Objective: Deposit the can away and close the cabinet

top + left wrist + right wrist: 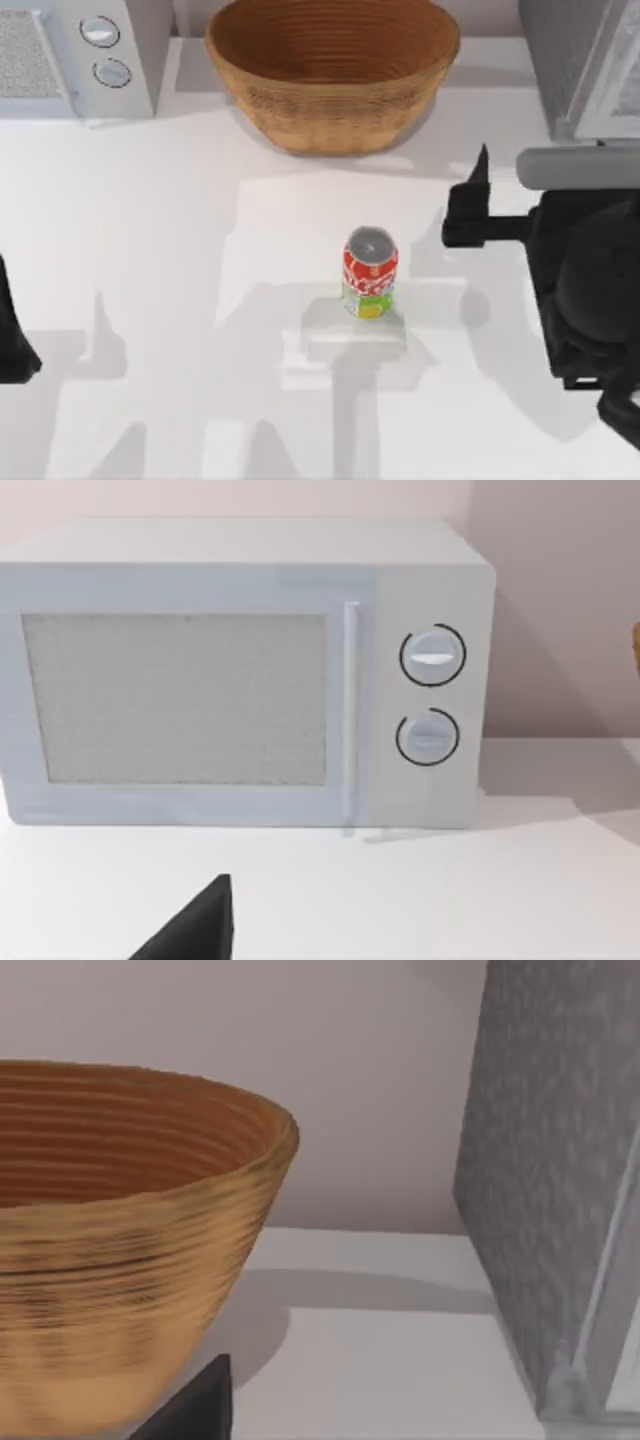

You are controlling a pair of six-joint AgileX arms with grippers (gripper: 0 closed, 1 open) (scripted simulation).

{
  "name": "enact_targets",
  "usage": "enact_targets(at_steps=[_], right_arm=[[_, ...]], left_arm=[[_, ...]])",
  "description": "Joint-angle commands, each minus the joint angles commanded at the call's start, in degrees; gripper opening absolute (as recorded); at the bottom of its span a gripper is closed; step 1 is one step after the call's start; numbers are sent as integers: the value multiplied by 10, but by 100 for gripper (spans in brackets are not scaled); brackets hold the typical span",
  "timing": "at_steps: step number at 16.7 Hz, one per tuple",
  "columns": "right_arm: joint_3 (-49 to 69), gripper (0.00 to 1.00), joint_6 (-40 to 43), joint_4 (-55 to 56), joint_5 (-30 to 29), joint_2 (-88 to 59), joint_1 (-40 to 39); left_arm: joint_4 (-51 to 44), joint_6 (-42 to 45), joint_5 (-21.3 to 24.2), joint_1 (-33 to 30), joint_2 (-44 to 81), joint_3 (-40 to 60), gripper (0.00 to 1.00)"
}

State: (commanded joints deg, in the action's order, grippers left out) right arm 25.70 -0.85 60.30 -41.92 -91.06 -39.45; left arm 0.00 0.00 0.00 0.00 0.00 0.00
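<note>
The right gripper (478,205) is held to the right of the can (370,272), well apart from it; whether its fingers are spread or pressed together cannot be told. The can is stood upright in front of the woven bowl (333,70), untouched. A sideways approach could tip so narrow a can. The grey cabinet (580,65) lies behind the gripper. The left arm (15,330) is parked far left of the can.

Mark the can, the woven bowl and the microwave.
can (370,272): top view, red side wall.
woven bowl (332,100): top view, outer wall.
microwave (175,698): left wrist view, door window.
</note>
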Motion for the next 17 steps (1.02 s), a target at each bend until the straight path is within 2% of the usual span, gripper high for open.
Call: enact_targets(at_steps=[5,9,13,17], right_arm=[[86,100,2,188,-120,-257,-120],[140,100,3,304,-193,-412,-194],[171,100,3,370,-233,-497,-236],[175,100,3,378,-238,-507,-241]], left_arm=[[0,0,0,0,0,0,100],[0,0,0,0,0,0,100],[0,0,0,0,0,0,100],[0,0,0,0,0,0,100]])
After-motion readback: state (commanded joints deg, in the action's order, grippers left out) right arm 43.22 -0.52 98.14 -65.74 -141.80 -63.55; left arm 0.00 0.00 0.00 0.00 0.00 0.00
